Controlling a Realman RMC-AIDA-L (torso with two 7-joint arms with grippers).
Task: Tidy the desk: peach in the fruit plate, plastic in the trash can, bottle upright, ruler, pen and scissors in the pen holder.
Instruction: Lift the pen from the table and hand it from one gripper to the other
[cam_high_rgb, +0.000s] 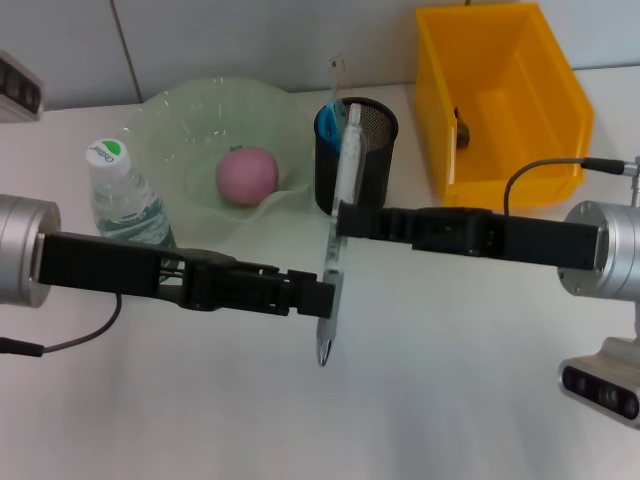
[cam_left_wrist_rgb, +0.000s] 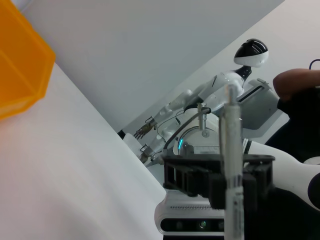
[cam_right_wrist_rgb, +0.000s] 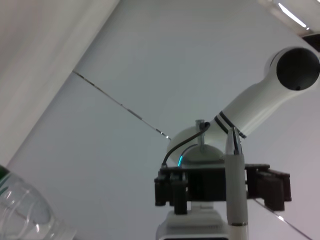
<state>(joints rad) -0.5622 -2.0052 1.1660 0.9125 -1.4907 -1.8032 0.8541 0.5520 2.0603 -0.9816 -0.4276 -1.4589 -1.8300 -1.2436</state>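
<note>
Item: slim silver pen, held near-upright above the white desk. My left end effector is open at its lower barrel; my right end effector clamps the middle, before the black mesh pen holder.

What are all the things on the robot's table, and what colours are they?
Pen: one, silver-white, held up in the air between the two grippers, in front of the pen holder.
Pen holder: one, black mesh, centre back of the table, with a blue-handled thing and a clear ruler-like strip inside.
Fruit plate: one, pale green glass, back left.
Peach: one, pink, lying in the fruit plate.
Bottle: one, clear with a green and white cap, upright at the left, beside the plate.
Trash can: one, orange bin, back right, with a small dark thing inside.
Table: one, white.
Left gripper: one, black, at the pen's lower part.
Right gripper: one, black, at the pen's middle.
</note>
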